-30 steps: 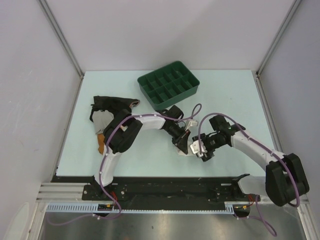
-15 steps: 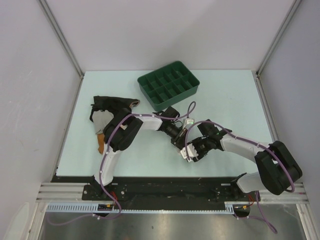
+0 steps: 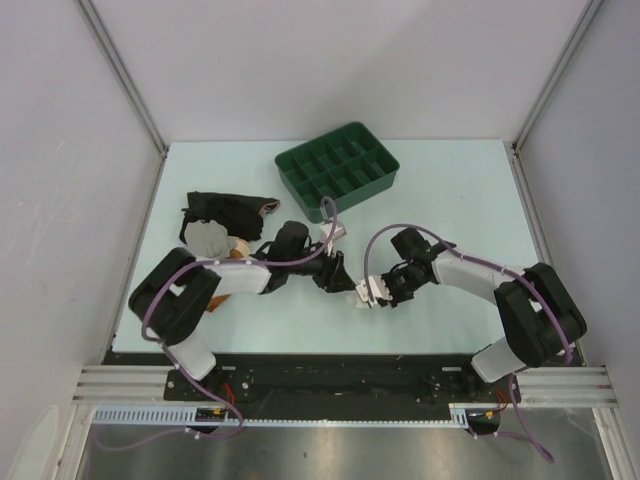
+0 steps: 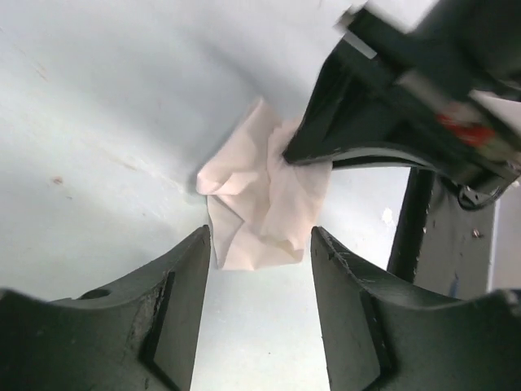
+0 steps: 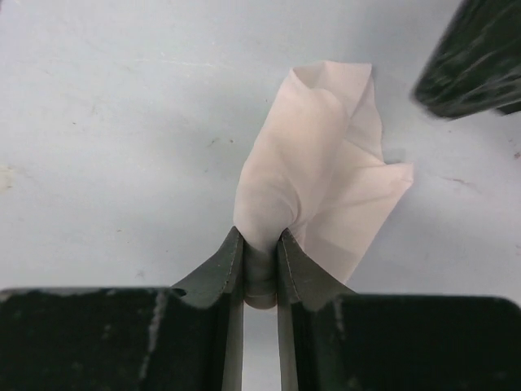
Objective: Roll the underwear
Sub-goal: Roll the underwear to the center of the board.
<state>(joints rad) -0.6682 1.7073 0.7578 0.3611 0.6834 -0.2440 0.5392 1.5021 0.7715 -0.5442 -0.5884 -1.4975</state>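
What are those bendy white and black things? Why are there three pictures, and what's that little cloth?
They are two robot arms bolted to a table. One picture looks down from above. The other two come from small cameras on each arm's wrist, so you see the fingers up close. The little cream cloth is the underwear, which the robot should roll up. The right gripper is shut, pinching one end of it. The left gripper is open, with a finger on either side of the cloth's edge. Also on the table are a green tray with compartments and a pile of dark clothes.
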